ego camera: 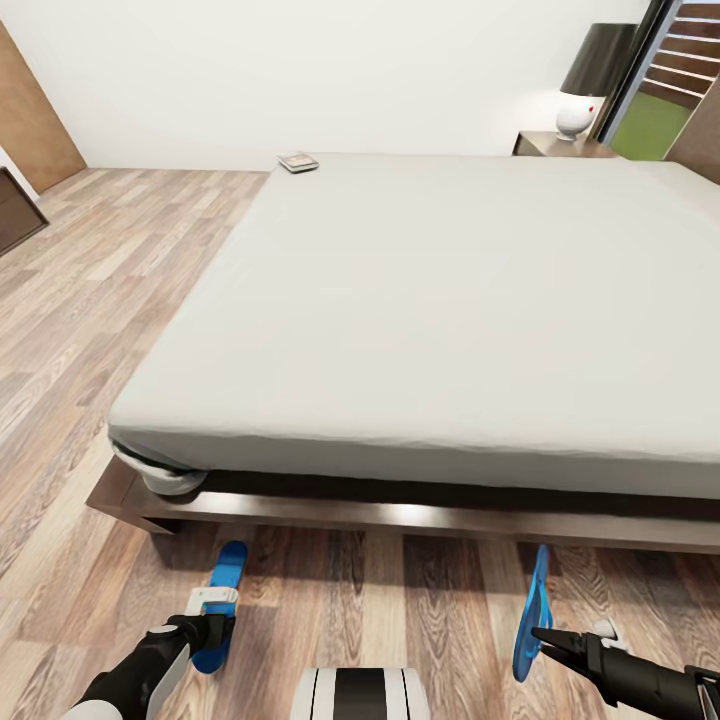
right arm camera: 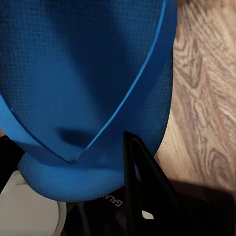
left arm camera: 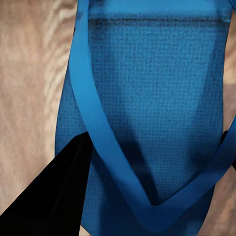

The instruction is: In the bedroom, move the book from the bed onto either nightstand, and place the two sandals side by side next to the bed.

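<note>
The bed (ego camera: 450, 300) has a grey mattress on a dark frame. At its far corner lies the small book (ego camera: 298, 161). Beyond the bed at the back right stands a nightstand (ego camera: 556, 146). One blue sandal (ego camera: 226, 578) (left arm camera: 147, 98) is up off the floor by the bed frame, and my left gripper (ego camera: 212, 625) is shut on it, with a finger (left arm camera: 59, 196) on each side. The other sandal (ego camera: 534, 600) (right arm camera: 83, 73) stands on edge off the floor, my right gripper (ego camera: 542, 634) shut on it, one finger (right arm camera: 140, 191) across its top face.
A white-based lamp (ego camera: 577, 112) sits on the nightstand, with a window (ego camera: 660, 95) beside it. Dark furniture (ego camera: 15, 210) stands at the far left. Wood-plank floor (ego camera: 80, 330) stretches along the bed's left side. My base (ego camera: 360, 695) shows between the sandals.
</note>
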Robot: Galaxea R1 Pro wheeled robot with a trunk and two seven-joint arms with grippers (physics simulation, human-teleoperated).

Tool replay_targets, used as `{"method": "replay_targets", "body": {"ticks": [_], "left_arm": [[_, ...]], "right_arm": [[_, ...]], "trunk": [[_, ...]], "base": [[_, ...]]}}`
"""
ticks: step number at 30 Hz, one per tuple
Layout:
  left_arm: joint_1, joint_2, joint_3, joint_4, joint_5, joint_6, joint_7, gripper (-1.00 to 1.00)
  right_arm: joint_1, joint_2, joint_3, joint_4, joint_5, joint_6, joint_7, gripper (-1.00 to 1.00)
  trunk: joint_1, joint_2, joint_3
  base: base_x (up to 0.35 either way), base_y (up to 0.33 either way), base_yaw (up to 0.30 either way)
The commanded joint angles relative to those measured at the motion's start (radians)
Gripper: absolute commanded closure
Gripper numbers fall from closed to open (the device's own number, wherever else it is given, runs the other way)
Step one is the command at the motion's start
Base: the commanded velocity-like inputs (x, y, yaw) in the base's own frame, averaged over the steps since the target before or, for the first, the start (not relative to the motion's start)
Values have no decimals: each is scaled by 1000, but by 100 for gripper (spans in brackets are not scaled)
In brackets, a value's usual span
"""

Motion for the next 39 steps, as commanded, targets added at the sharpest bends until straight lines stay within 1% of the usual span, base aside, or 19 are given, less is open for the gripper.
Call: {"method": "replay_targets", "body": {"ticks": [1, 27, 33, 35, 39], "left_arm": [[0, 0, -2, -2, 3, 6, -1, 100], [0, -1, -2, -2, 4, 5, 1, 100], [0, -1, -2, -2, 4, -7, 0, 100], [0, -1, -1, 2, 4, -30, -1, 100], [0, 0, 0, 37, 4, -98, 0, 100]], "right_arm": [[-5, 1, -7, -1, 9, 11, 10, 100], [-5, 1, -7, -1, 9, 11, 10, 100], [-5, 1, -7, -1, 9, 11, 10, 100], [-5, 1, -7, -1, 9, 11, 10, 100], [-5, 1, -7, -1, 9, 11, 10, 100]], "trunk": [[0, 0, -1], [12, -6, -101], [12, -6, -101], [12, -6, -101], [12, -6, -101]], "base": [[4, 0, 0], [0, 0, 0], [0, 0, 0], [0, 0, 0], [0, 0, 0]]}}
